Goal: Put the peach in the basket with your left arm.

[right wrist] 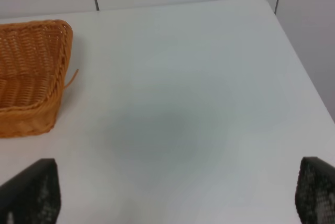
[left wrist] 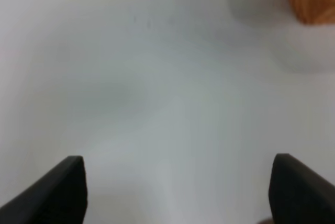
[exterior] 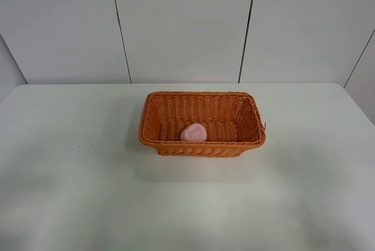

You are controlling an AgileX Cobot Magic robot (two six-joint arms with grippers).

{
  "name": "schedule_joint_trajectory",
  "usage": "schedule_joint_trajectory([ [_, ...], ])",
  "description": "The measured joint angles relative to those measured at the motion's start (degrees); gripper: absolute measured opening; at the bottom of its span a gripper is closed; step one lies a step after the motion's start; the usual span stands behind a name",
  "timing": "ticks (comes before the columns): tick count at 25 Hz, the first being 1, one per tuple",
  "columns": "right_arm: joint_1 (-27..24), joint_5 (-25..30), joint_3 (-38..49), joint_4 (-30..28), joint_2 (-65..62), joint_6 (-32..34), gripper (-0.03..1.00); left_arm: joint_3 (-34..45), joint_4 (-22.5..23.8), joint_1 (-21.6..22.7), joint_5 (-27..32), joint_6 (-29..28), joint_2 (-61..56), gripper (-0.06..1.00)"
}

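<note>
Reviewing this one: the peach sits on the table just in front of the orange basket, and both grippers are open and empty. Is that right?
Not quite. The peach is not on the table; it lies inside the basket, near its front wall, as the exterior high view shows. The rest holds: the left gripper and right gripper have their fingers wide apart with nothing between them.

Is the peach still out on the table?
No, the peach lies inside the basket, near its front wall in the exterior high view.
</note>
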Motion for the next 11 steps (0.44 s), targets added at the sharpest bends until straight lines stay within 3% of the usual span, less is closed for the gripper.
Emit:
schedule_joint_trajectory([
  [11,0.00,0.00,0.00,0.00,0.00,0.00,0.69,0.00,-0.05,0.00,0.00,-0.38,-1.71,0.82],
])
